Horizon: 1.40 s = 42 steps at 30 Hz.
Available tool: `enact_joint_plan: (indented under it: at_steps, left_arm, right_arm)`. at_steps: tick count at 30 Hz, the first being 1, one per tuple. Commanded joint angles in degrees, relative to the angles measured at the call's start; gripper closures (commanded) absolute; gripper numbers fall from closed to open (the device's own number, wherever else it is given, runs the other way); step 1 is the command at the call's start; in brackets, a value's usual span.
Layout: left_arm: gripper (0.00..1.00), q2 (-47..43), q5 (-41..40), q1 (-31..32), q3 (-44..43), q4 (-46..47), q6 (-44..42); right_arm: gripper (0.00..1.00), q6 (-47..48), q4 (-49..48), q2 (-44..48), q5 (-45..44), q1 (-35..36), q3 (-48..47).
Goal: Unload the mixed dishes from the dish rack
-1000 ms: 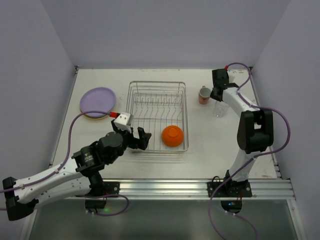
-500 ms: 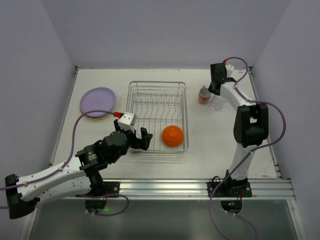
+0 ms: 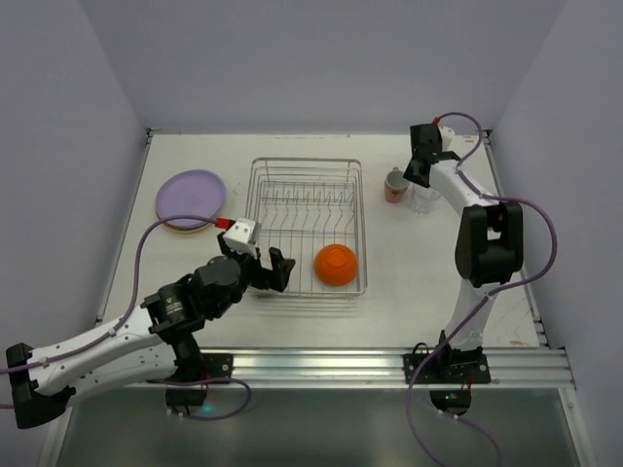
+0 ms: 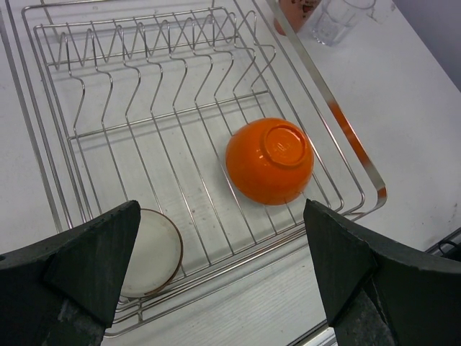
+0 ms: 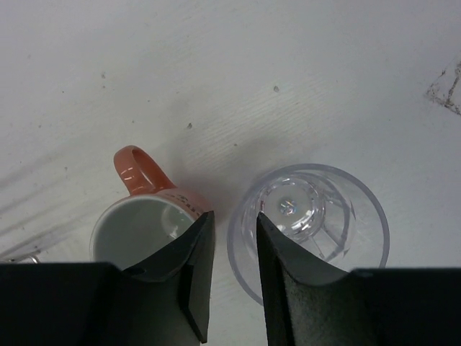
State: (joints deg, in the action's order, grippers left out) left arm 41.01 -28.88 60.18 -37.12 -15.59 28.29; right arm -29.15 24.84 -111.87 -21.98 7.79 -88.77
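Observation:
The dish rack [image 3: 307,162] stands mid-table and fills the left wrist view [image 4: 338,122]. In it an orange bowl [image 3: 336,264] [image 4: 270,162] lies upside down, and a cream cup [image 4: 148,252] sits at the front-left corner. My left gripper [image 3: 263,269] [image 4: 216,288] is wide open and empty above the rack's near edge. My right gripper [image 3: 414,183] [image 5: 236,231] straddles the wall of the clear glass [image 3: 424,200] [image 5: 331,216], one finger inside and one outside, with a narrow gap on each side. The glass stands on the table beside the pink mug [image 3: 394,185] [image 5: 144,223].
A lavender plate [image 3: 191,195] tops a stack of plates on the table left of the rack, with a tan rim [image 3: 180,228] showing beneath it. Walls close in the table on the left, far and right sides.
The clear glass moved with my right gripper away from the arms to a spot next to the mug, then stayed still. The left gripper barely shifted.

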Motion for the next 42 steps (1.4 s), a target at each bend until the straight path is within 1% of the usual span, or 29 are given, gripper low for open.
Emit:
enact_joint_plan:
  at_steps: [1,8,12,16,21,26,30,34,36,39,42]
  left_arm:
    - [0.00,-0.7,-2.1,0.2,-0.1,0.5,-0.2]
    - [0.00,0.6,-2.0,0.3,-2.5,-1.3,-0.7]
    - [0.00,1.7,-2.5,0.3,-3.9,-2.4,-1.3]
    - [0.00,5.4,-4.2,0.3,-7.3,-7.2,-1.3]
    - [0.00,9.3,-5.6,0.2,-10.5,-9.5,-1.7]
    - [0.00,9.4,-5.7,0.3,-10.5,-9.0,-1.2]
    - [0.00,10.0,-5.2,0.3,-10.7,-9.0,-1.2]
    - [0.00,11.9,-5.8,0.3,-12.3,-11.8,-1.0]
    - [0.00,13.3,-6.0,0.2,-12.9,-13.1,-0.7]
    - [0.00,15.4,-5.8,0.2,-13.9,-15.0,-0.3]
    - [0.00,17.7,-5.7,0.2,-14.9,-16.7,0.0]
  right_arm:
    - [0.67,-0.6,0.0,3.5,2.0,-0.3,1.2]
    - [0.67,-0.9,0.0,10.7,3.7,-0.3,6.3]
    - [0.66,-0.8,0.7,16.4,4.7,-0.3,8.7]
    - [0.67,-1.3,0.6,21.9,5.5,-0.3,12.4]
    - [0.68,-2.4,-2.5,29.9,7.2,-0.3,20.1]
    - [0.68,-0.9,-1.6,37.2,8.2,-0.3,20.3]
    - [0.65,0.9,-2.7,42.1,12.5,-0.3,21.8]
    - [0.64,0.1,-3.0,45.3,14.4,-0.4,22.6]
    - [0.64,0.1,-6.3,48.5,15.6,-0.4,25.0]
    - [0.61,0.1,-8.4,50.5,17.9,-0.4,27.2]
    - [0.60,0.2,-7.4,50.0,20.3,-0.3,25.9]
